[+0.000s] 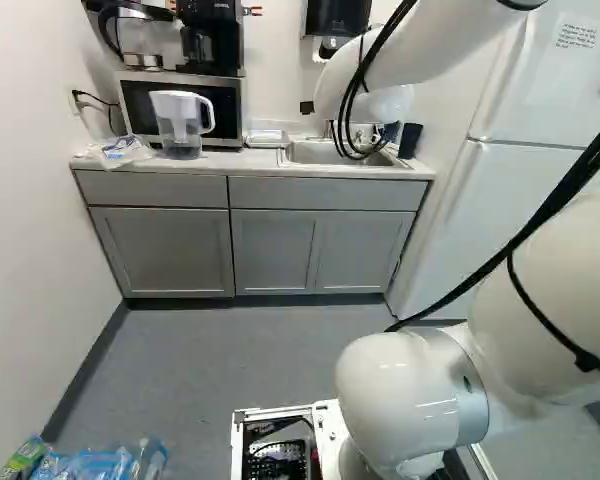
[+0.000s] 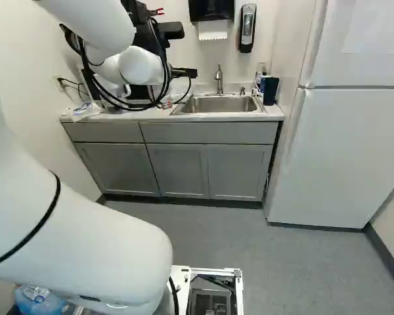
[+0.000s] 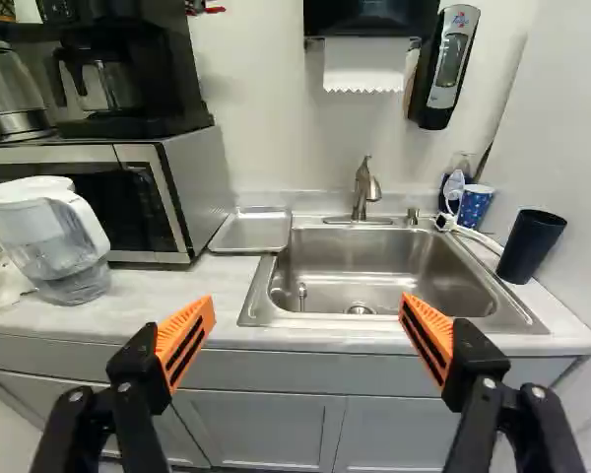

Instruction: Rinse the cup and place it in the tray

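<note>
In the right base view the black gripper [image 2: 184, 72] is partly hidden by the arm and cables. In the wrist view the gripper [image 3: 307, 330] is open, its orange-padded fingers wide apart with nothing between them. Ahead of it is the steel sink [image 3: 374, 266] with its faucet [image 3: 362, 192]. A dark blue cup [image 3: 532, 246] stands on the counter right beside the sink, near the fridge. Behind it, at the sink's back corner, is a blue patterned cup [image 3: 476, 207]. The shallow metal tray [image 3: 253, 230] lies between the sink and the microwave, with nothing in it.
On the counter [image 3: 148, 315] stand a water pitcher [image 3: 64, 241] and a microwave [image 3: 158, 207] with a coffee maker [image 3: 108, 84] on top. A towel dispenser [image 3: 369, 22] and a soap dispenser [image 3: 445, 67] hang above the sink. The fridge [image 2: 345, 144] stands at the right; bagged bottles [image 1: 100, 462] lie on the floor.
</note>
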`<state>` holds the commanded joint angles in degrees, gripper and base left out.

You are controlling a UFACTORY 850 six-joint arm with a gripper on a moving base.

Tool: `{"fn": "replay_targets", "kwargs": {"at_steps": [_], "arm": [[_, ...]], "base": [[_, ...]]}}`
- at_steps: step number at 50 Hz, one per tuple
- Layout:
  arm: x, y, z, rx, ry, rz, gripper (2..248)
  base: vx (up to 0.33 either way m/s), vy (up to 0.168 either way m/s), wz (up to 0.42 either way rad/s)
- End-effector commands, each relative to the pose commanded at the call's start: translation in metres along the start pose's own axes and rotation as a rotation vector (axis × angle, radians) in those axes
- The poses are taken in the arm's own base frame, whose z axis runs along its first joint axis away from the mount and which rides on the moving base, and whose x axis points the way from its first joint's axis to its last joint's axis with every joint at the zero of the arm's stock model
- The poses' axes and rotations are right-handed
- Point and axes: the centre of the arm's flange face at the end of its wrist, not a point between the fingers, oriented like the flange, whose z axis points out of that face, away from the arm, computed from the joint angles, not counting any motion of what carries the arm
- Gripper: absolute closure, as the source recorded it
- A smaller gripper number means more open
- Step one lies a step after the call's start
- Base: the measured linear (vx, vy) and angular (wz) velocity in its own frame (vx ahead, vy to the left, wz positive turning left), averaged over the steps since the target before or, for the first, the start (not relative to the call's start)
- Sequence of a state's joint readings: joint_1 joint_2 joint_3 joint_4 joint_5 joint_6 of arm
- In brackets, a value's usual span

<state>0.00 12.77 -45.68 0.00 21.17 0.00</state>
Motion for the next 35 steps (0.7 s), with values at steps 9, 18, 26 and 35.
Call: {"fn": "replay_targets", "kwargs": {"at_steps": [9,18,26,35], "arm": [[0.01,0.0,-0.001,0.0,0.019,0.0,3],[0.017,0.0,-0.002,0.0,0.034,0.0,3],[0.017,0.0,-0.002,0.0,0.034,0.0,3],[0.017,0.0,-0.002,0.0,0.034,0.0,3]], "base": [[0.0,0.0,0.0],[0.0,0.0,0.0],[0.0,0.0,0.0],[0.0,0.0,0.0]]}}
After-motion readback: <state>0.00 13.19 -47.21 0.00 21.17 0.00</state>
